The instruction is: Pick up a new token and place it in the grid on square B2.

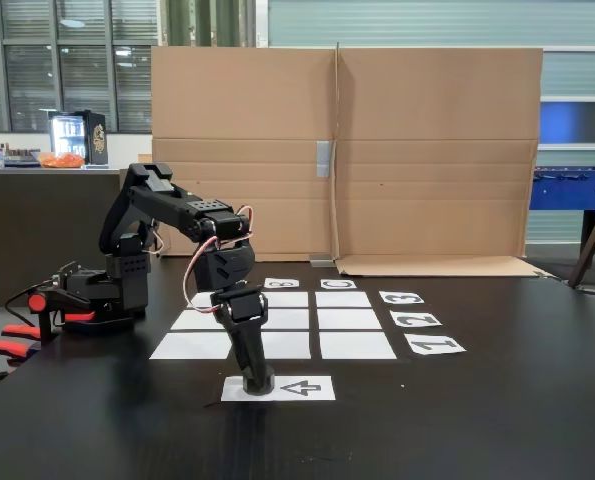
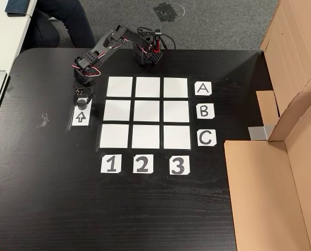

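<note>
Pincer [image 1: 256,381] points straight down onto the arrow sheet [image 1: 307,388], its tips right at the token [image 1: 258,384], a small dark puck sitting on the end of that sheet by the arrow's head. Whether the jaws have closed on the puck or merely stand around it I cannot tell; the fingers hide the contact in both fixed views. From above, the pincer [image 2: 81,102] and the token [image 2: 81,103] sit at the upper end of the arrow sheet [image 2: 80,118], just left of the grid.

By size: the black tabletop [image 2: 160,209] carries everything. Folded cardboard [image 1: 427,150] walls off the far side in one fixed view and lies along the right edge in the other, well apart from the work. The grid [image 2: 148,112] is nine white rectangles, all bare. Square B2 [image 2: 149,111] is the centre one, also bare, with its left neighbour between it and the token. Letter labels [image 2: 205,111] and number labels [image 2: 142,164] line two edges.

This looks like the pick-up step. Next calls for a firm hold on the token, a lift clear of the paper, a short swing across to the centre rectangle, then a lowering and release. Nothing stands in that path; a loose sheet might shift if dragged.
</note>
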Controlling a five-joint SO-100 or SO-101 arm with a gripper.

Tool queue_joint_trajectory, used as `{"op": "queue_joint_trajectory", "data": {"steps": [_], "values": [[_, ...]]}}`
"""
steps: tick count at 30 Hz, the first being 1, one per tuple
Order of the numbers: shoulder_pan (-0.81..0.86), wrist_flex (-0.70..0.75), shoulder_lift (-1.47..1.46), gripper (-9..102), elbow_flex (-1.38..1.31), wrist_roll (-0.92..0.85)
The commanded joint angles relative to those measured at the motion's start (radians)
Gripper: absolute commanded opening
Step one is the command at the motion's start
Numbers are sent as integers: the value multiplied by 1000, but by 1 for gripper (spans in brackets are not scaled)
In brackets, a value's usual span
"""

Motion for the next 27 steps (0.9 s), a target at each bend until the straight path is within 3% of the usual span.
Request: {"op": "queue_joint_trajectory", "data": {"steps": [1,27], "values": [[2,-3,17,19,-40,6],[-21,66,195,16,-40,17]]}}
